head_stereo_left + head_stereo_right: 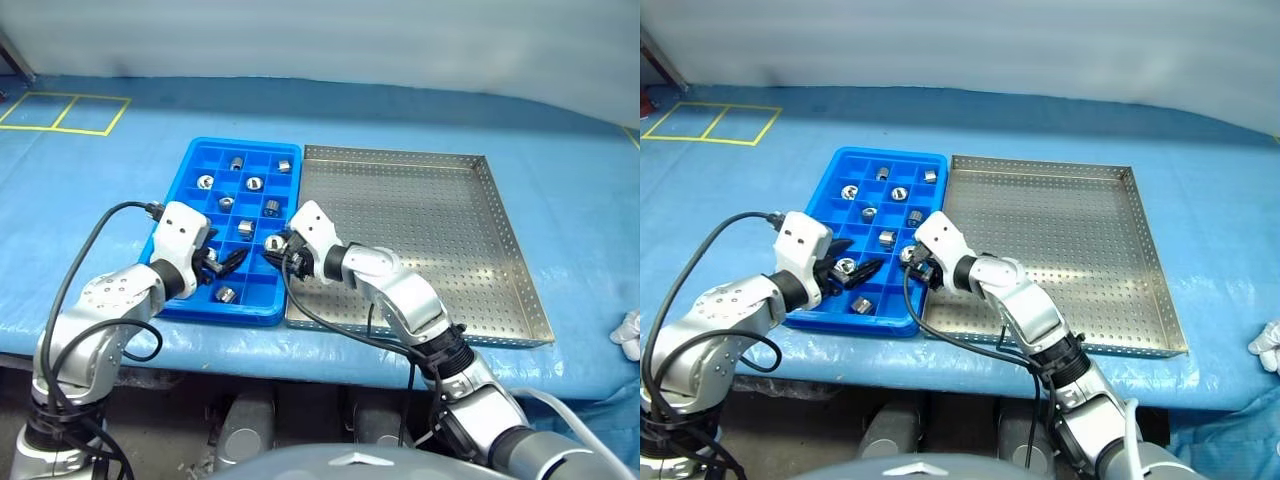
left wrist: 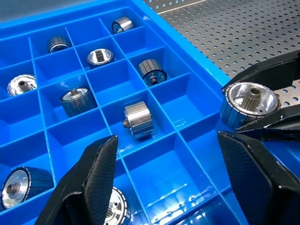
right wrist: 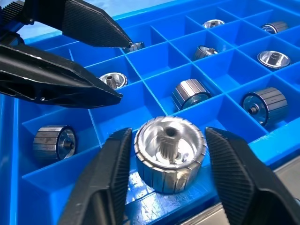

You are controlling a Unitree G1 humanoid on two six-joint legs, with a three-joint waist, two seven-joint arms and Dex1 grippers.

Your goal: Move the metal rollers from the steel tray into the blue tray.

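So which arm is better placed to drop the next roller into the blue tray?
The right. Its gripper has a roller between its fingers, over the blue tray. The left gripper is open and empty.

Both claws (image 1: 228,262) (image 1: 276,247) parted

You're looking at glossy blue plastic on the blue tray (image 1: 196,160), shiny ribbed metal rollers (image 3: 170,153), and a matt perforated steel tray (image 1: 440,220).
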